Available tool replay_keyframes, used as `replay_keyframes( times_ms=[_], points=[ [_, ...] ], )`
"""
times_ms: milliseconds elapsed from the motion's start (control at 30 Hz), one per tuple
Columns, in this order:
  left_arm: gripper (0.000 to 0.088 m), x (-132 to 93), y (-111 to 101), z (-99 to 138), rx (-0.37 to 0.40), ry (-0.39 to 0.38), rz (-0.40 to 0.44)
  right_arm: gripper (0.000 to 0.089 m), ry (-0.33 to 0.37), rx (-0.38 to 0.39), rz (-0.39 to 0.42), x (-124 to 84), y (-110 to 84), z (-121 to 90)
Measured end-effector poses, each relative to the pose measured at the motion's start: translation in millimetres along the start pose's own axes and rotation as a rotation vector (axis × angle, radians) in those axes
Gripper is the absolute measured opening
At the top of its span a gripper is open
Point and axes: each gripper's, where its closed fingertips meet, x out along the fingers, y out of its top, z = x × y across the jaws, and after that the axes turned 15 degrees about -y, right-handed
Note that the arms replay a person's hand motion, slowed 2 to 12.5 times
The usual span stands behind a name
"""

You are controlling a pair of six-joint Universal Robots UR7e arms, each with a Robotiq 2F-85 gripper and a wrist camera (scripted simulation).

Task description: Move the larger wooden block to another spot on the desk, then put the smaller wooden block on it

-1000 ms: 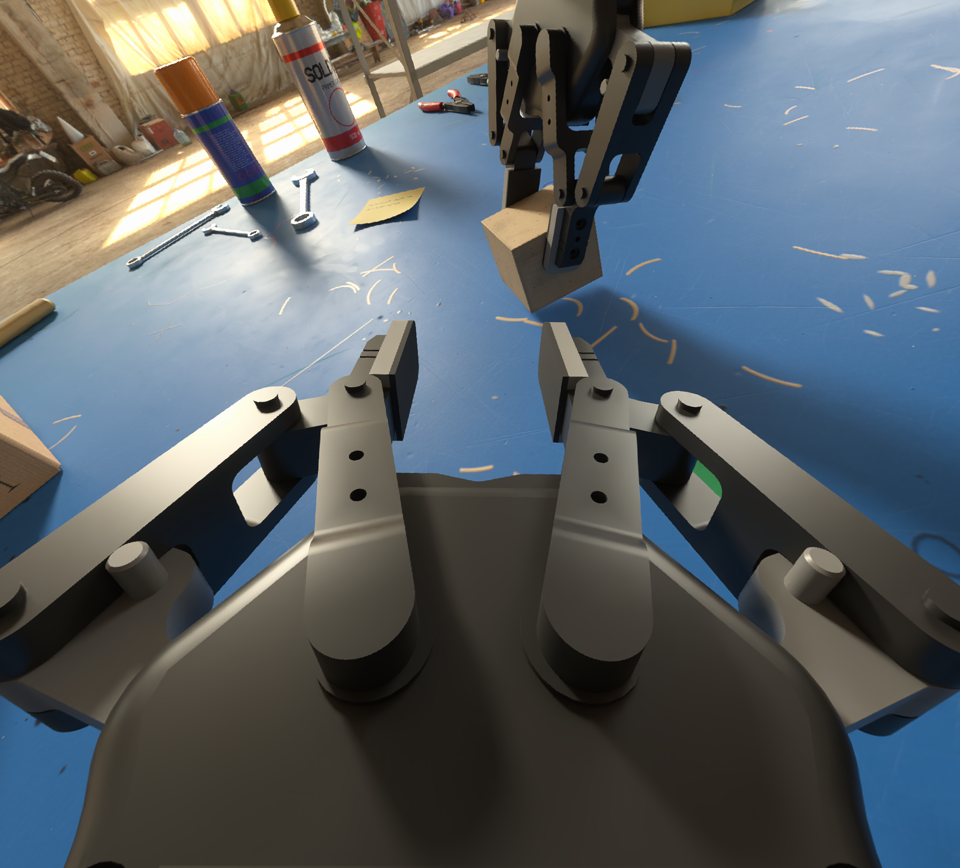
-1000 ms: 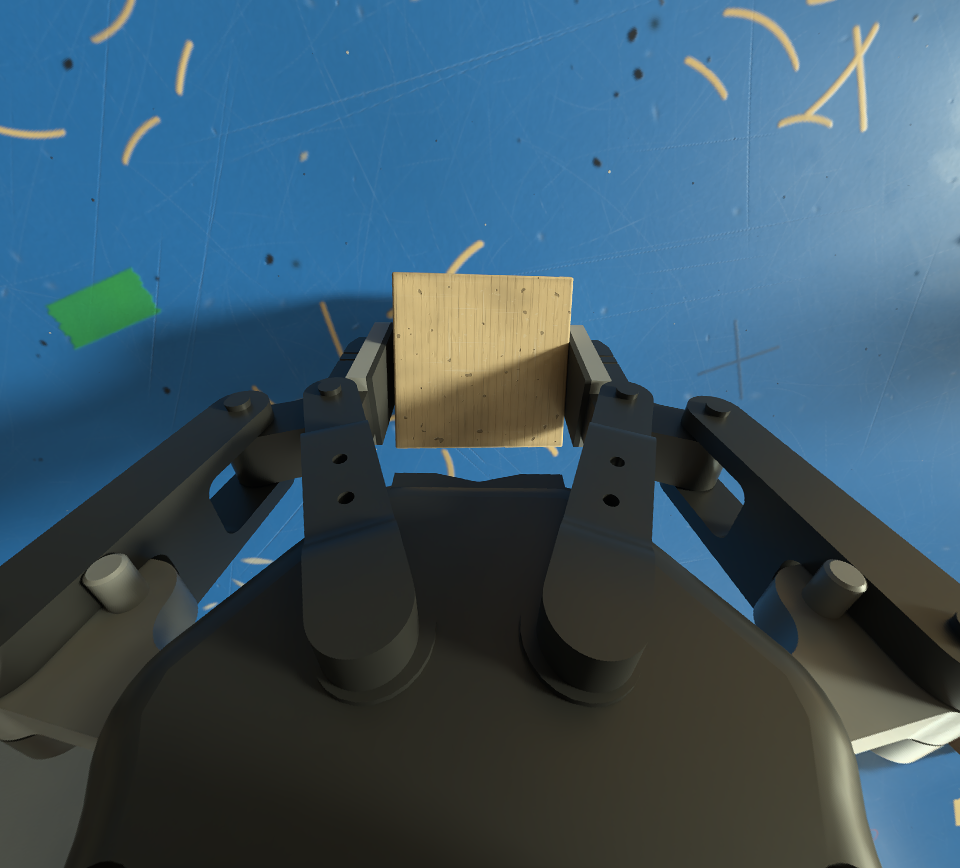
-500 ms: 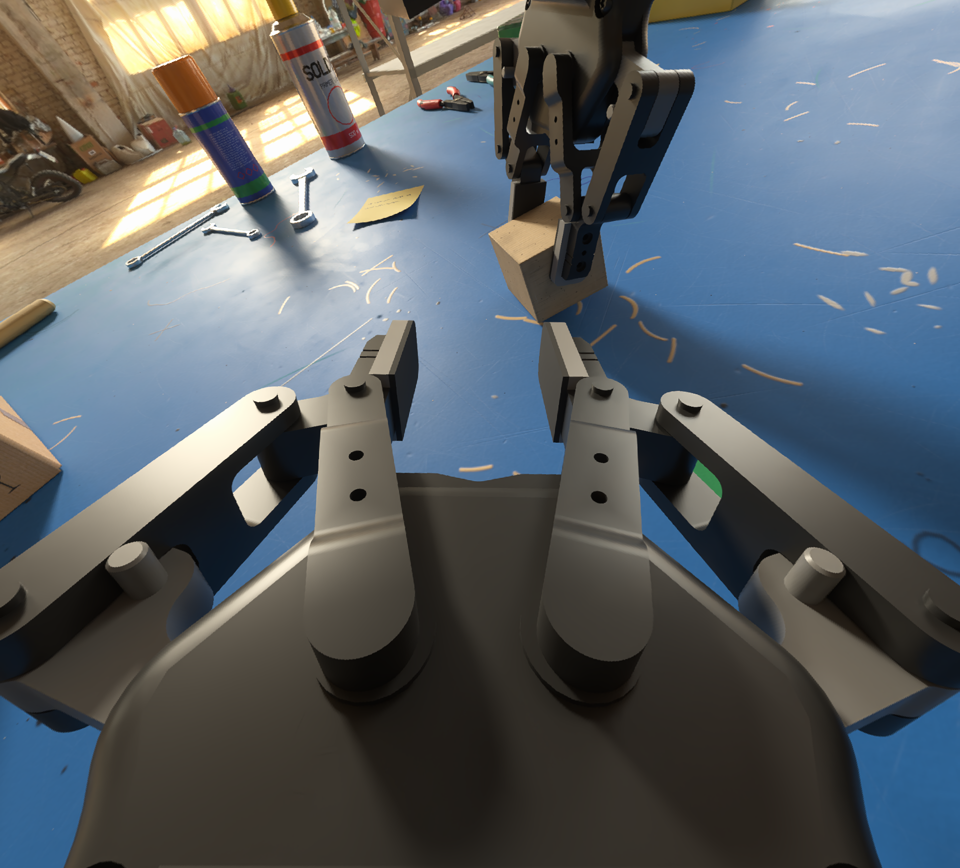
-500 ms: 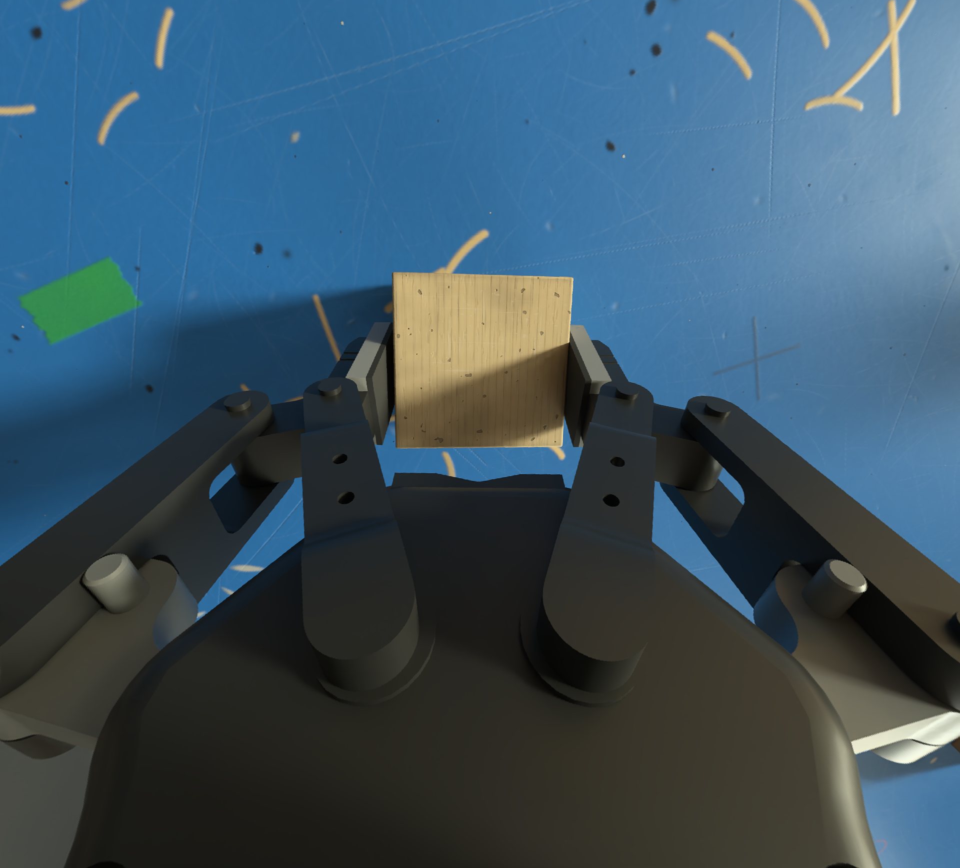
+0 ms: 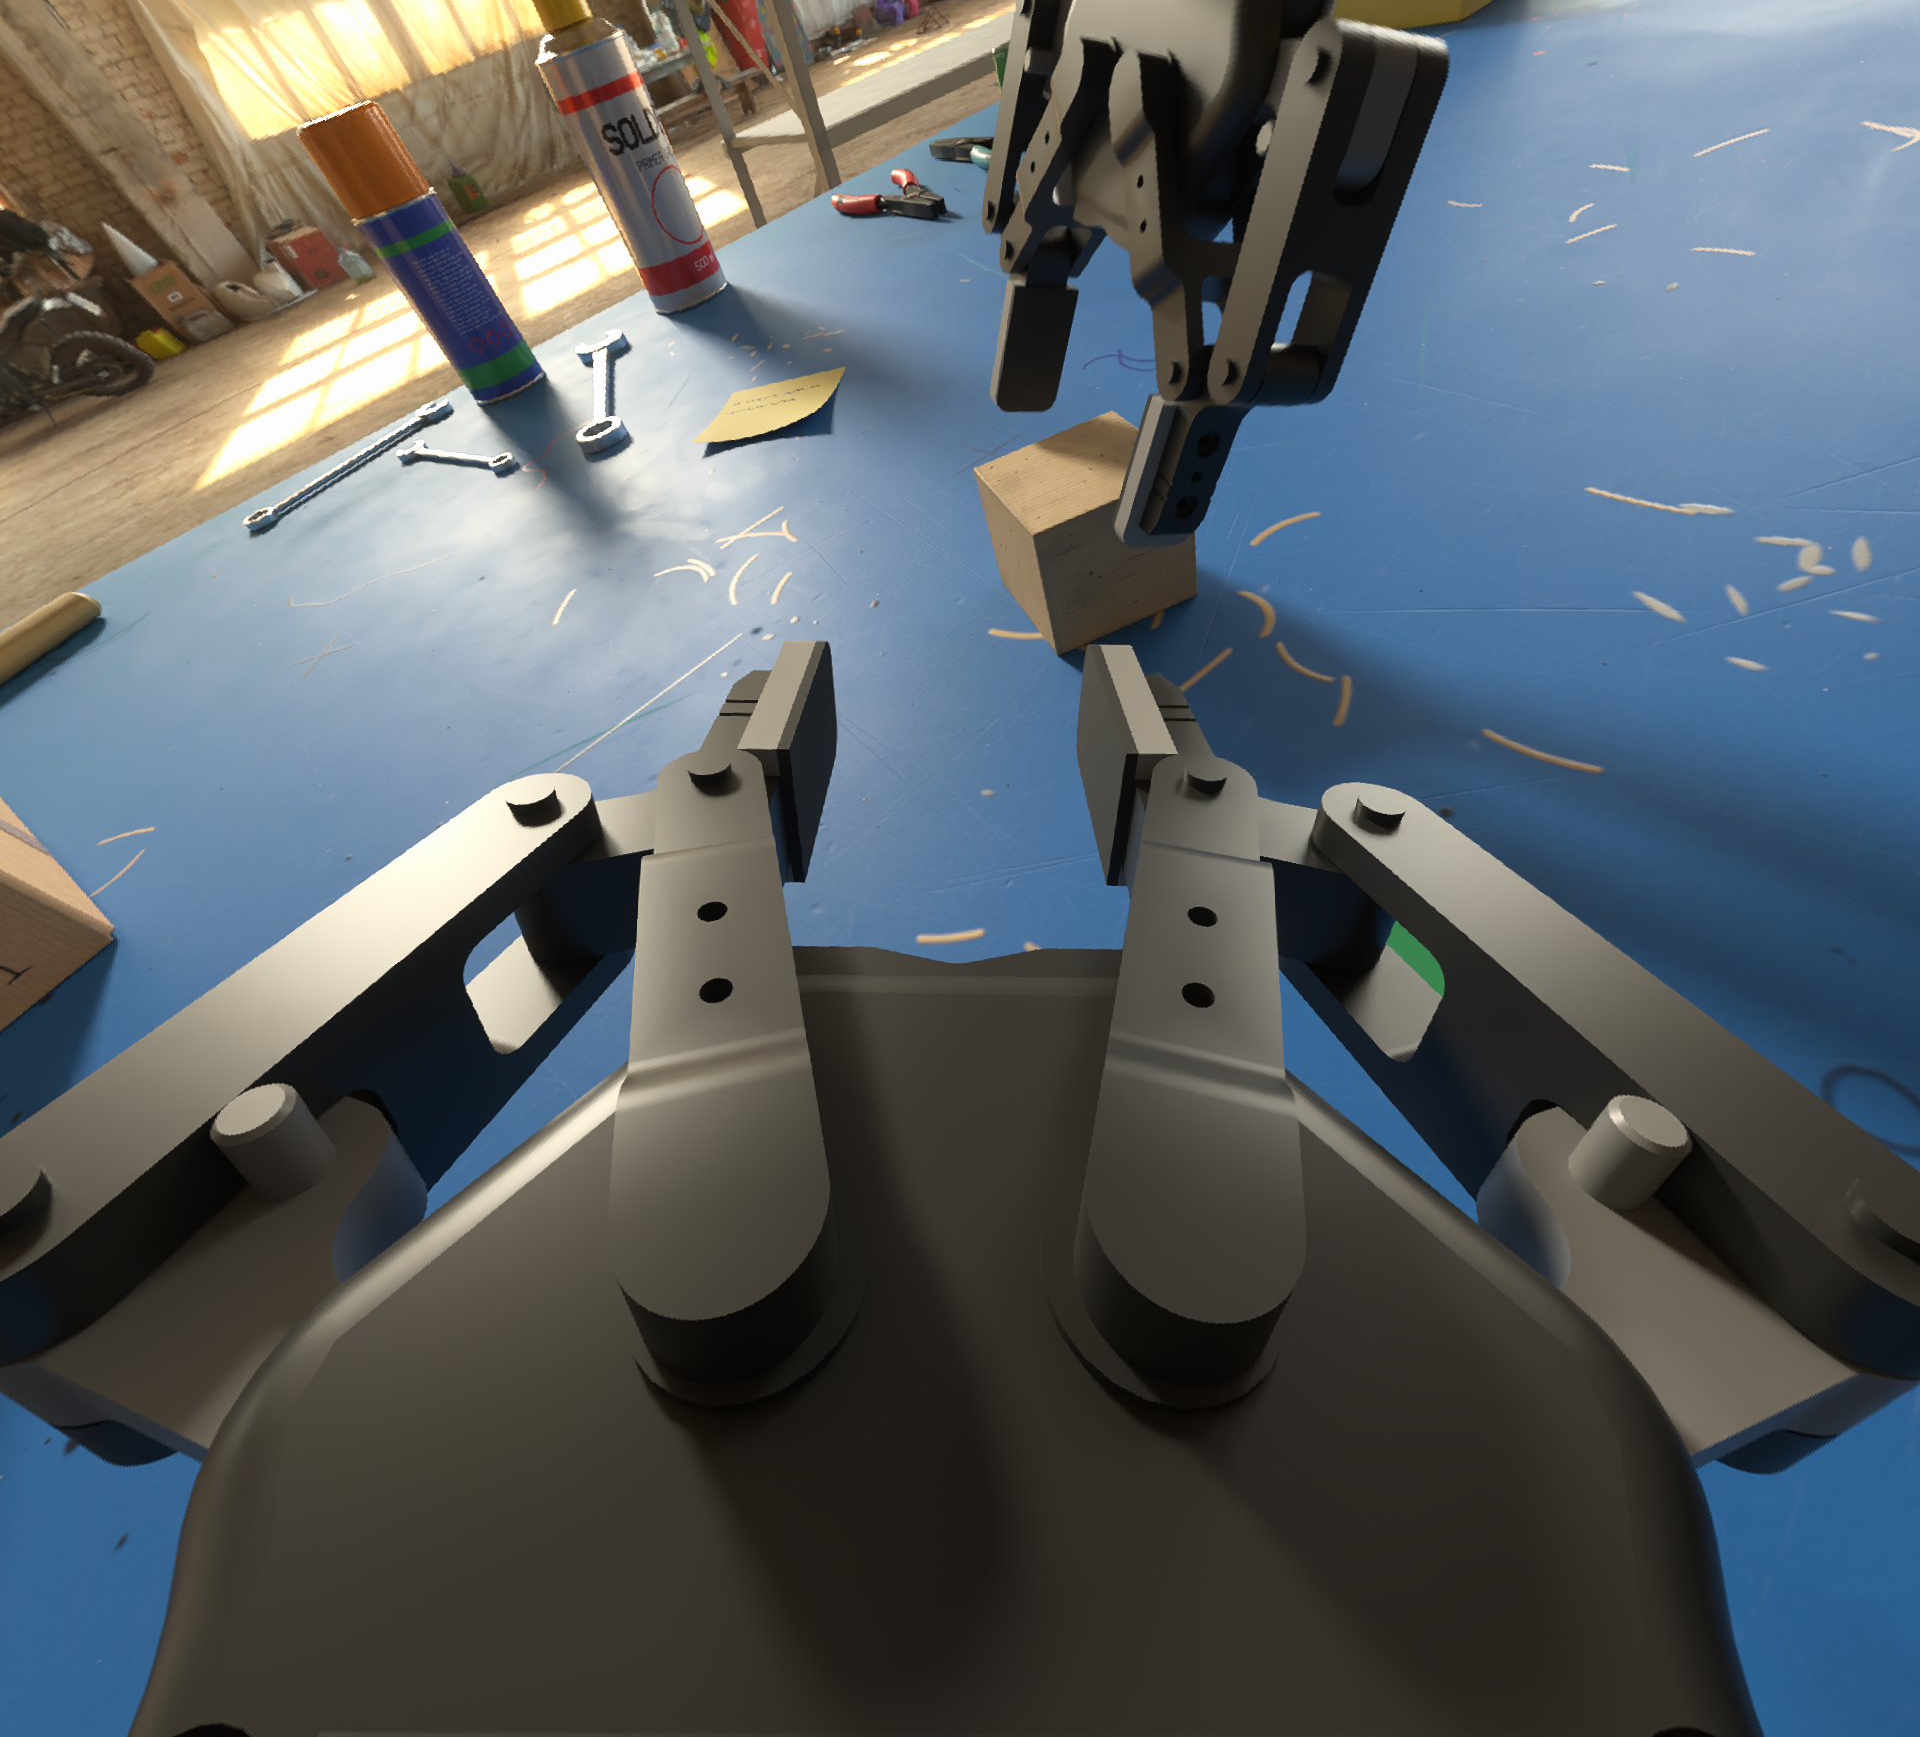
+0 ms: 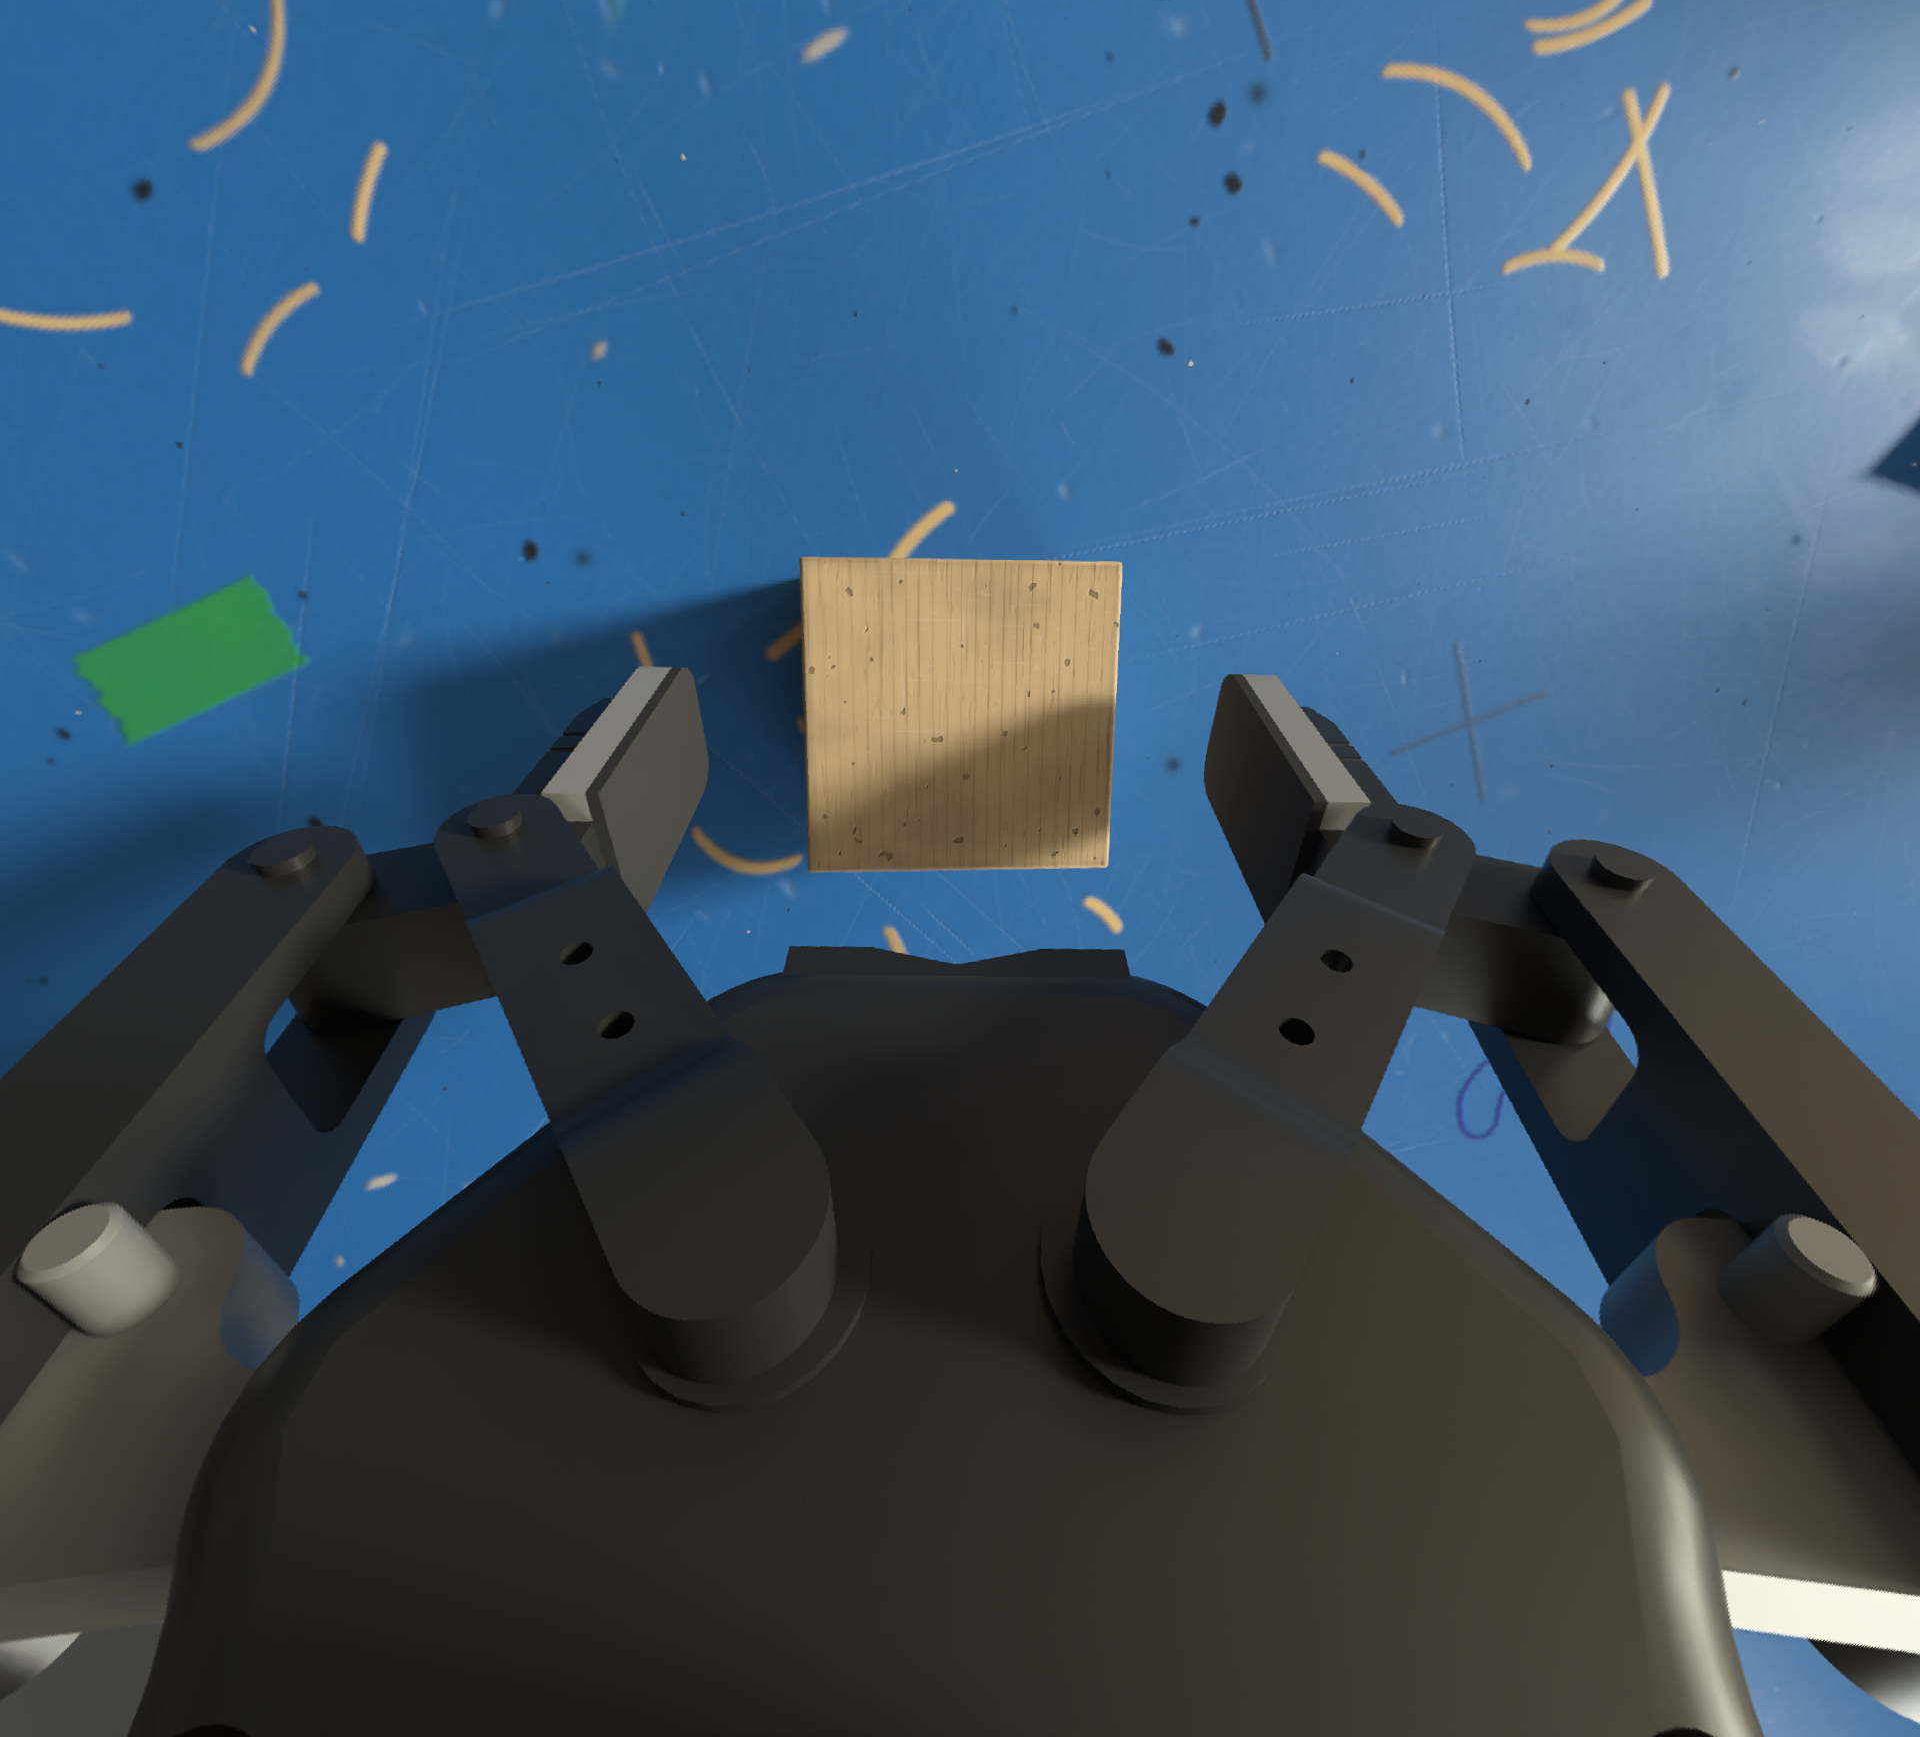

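The right pincer [image 6: 956, 752] is spread wide, fingers clear of the wooden block [image 6: 958, 716] on both sides. The block rests flat on the blue tabletop [image 6: 935, 285]; which of the two task blocks it is cannot be told. In the left wrist view the block [image 5: 1081, 534] sits beneath the right pincer [image 5: 1101, 451]. The left pincer [image 5: 956, 721] is partly open and empty, near the block. Two spray cans [image 5: 436, 264] stand far left.
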Motion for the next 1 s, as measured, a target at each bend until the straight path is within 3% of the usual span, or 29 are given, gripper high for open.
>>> replay_keyframes(
  times_ms=[200, 567, 767, 1000],
  points=[
    [0.0426, 0, 0, 0, -0.004, -0.003, -0.003, 0.0854, -0.032, 0.027, 0.054, -17, 2.7, 7],
    [0.0429, 1, -1, 0, -0.011, -0.01, -0.004, 0.0854, -0.194, 0.122, 0.235, -70, 0.5, 46],
    [0.0429, 0, 0, 0, -0.014, -0.014, 0.001, 0.083, -0.306, 0.217, 0.326, -102, -14.3, 79],
    [0.0428, 0, 0, 0, -0.016, -0.016, 0.007, 0.0769, -0.453, 0.334, 0.378, -132, -47.3, 126]
  ],
)
